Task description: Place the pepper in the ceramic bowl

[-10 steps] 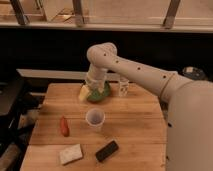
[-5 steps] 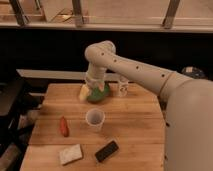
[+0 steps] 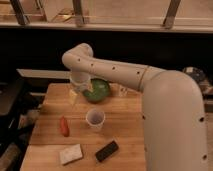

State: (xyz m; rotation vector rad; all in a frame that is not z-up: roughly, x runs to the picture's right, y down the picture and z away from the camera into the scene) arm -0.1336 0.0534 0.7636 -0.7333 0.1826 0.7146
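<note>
Pepper lying on its own, lower left of frame
It's looking slim, red-orange and tapered, sitting beside the white cup; gripper is hovering at the green bowl's left rim, can't tell its grip.

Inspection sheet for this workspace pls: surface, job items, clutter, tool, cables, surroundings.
Surface: wooden table, items spread across it.
Job's things: pepper lying on the table's left side, not in the bowl; green ceramic bowl near the far edge.
Clutter: white cup upright mid-table; pale block and black flat item near the front edge; small object right of the bowl, too small to identify.
Grippers: tool raised over the far left of the table, just left of the bowl, apart from the pepper.
Cables: nothing seen.
Surroundings: dark backdrop, pale rail above; dark furniture at left.
</note>
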